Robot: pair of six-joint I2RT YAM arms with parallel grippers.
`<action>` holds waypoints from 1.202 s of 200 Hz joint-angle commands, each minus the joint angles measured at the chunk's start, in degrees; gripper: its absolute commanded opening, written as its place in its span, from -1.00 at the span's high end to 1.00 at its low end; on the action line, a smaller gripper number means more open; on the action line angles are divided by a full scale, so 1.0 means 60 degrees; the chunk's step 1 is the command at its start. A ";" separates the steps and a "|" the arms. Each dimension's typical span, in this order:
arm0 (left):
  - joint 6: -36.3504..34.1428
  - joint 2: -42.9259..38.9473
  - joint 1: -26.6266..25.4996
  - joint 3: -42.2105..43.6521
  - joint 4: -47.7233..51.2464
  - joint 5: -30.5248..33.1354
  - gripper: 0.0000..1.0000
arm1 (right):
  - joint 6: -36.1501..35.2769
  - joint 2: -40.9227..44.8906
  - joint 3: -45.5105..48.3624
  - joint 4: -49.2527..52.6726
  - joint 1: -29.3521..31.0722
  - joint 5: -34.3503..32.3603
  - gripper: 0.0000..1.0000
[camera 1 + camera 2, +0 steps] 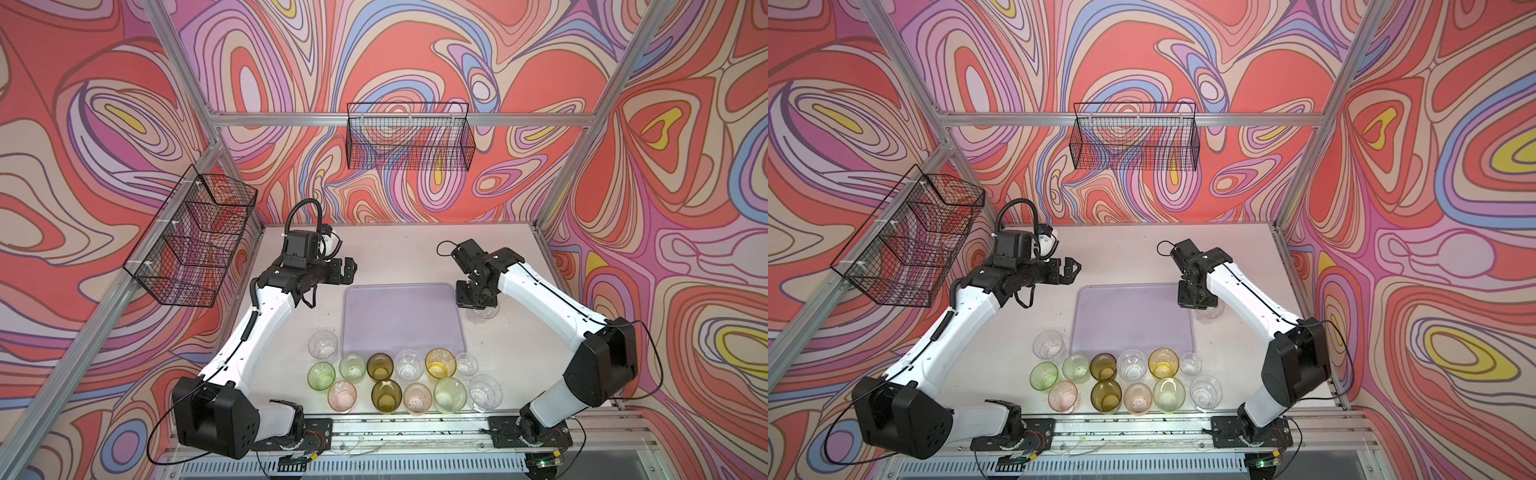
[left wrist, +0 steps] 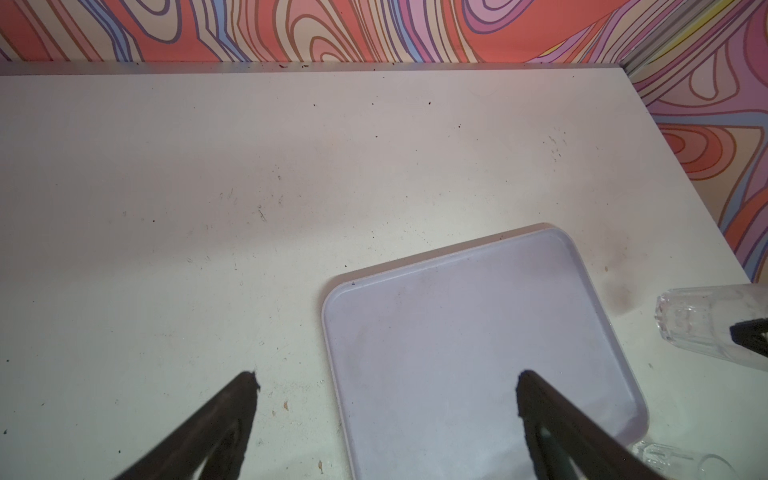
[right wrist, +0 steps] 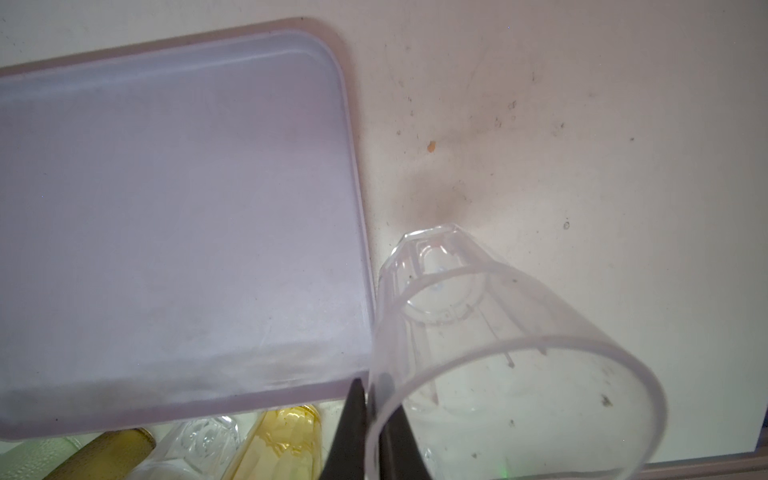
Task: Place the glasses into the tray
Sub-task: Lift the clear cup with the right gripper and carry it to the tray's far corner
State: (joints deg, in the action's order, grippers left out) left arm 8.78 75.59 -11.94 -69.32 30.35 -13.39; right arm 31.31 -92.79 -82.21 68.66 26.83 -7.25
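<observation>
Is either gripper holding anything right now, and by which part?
The right gripper pinches a clear glass by its rim wall, one finger inside and one outside, just beside the tray. The left gripper is open and holds nothing.

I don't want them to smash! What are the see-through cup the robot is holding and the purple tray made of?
The held clear tumbler looks like glass or hard clear plastic: see-through, shiny, faceted base; I can't tell which. The tray looks like matte, frosted plastic: pale lilac, cloudy, softly rounded rim.
</observation>
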 commanded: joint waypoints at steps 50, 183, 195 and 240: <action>-0.0012 0.0014 0.0070 -0.0020 0.0207 -0.0069 -1.00 | -0.1257 -0.1312 -0.1889 0.0003 0.0054 0.0348 1.00; 0.0021 -0.0089 0.0061 0.0025 0.0167 -0.0171 -1.00 | -0.2226 -0.3672 -0.4747 0.0885 0.0045 0.0896 1.00; 0.0034 -0.0089 0.0060 0.0025 0.0172 -0.0211 -1.00 | -0.2258 -0.3858 -0.4943 0.0941 0.0052 0.0922 1.00; 0.0023 -0.0089 0.0057 0.0039 0.0160 -0.0200 -1.00 | -0.2375 -0.4441 -0.5504 0.1020 0.0044 0.1025 1.00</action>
State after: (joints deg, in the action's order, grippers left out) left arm 8.80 75.57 -11.94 -69.32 30.35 -13.96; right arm 18.06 -117.54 -112.60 73.65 26.83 -1.48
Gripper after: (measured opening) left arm 0.999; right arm 0.059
